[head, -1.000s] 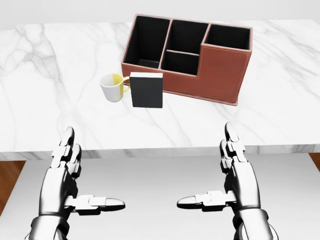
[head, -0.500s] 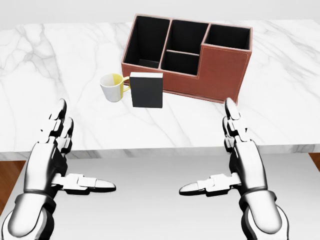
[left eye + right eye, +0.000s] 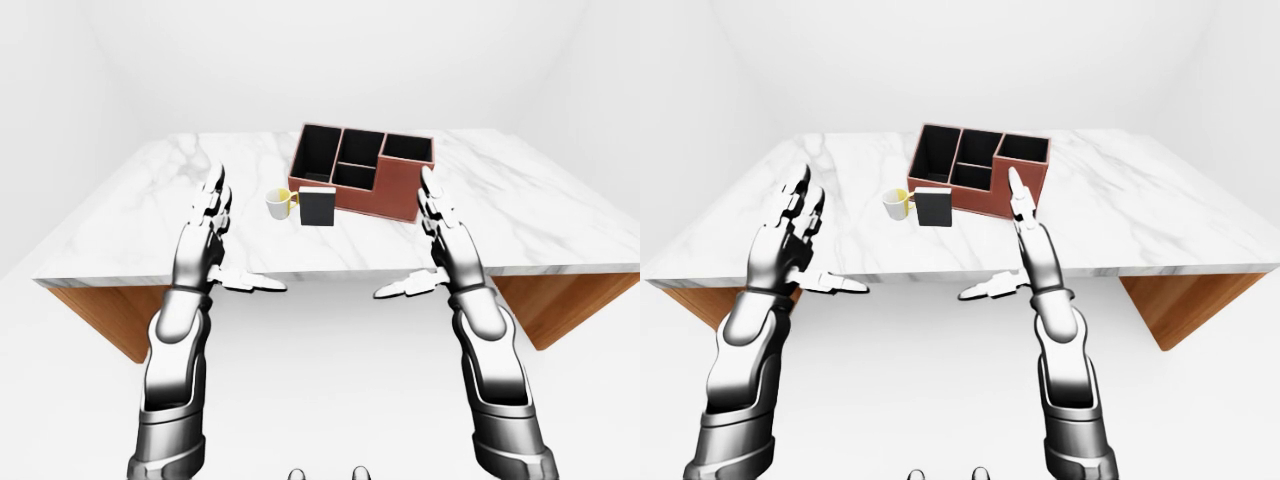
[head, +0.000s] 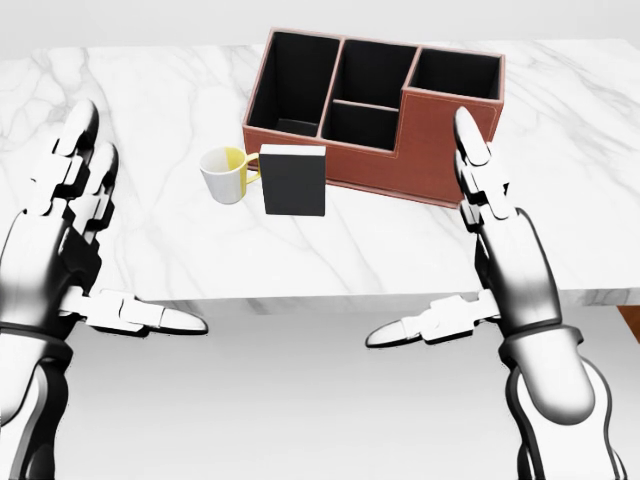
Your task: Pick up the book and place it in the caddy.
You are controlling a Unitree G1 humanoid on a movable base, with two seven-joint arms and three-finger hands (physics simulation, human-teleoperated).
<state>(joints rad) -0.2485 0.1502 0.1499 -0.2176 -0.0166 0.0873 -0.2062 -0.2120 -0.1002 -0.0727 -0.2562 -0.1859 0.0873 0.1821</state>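
Approach step: both silver hands, left (image 4: 60, 250) and right (image 4: 500, 255), spread open and empty; upright dark rectangular book (image 4: 294, 180) stands centre-frame beside brown compartmented caddy (image 4: 440, 140), awaiting reach and grasp.

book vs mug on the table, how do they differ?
The book is dark, flat-sided and stands upright; the mug is white with a yellow inside, round, mouth open. The book stands taller than the mug. The mug sits to the book's left in the head view. Both rest on the marble table by the caddy.
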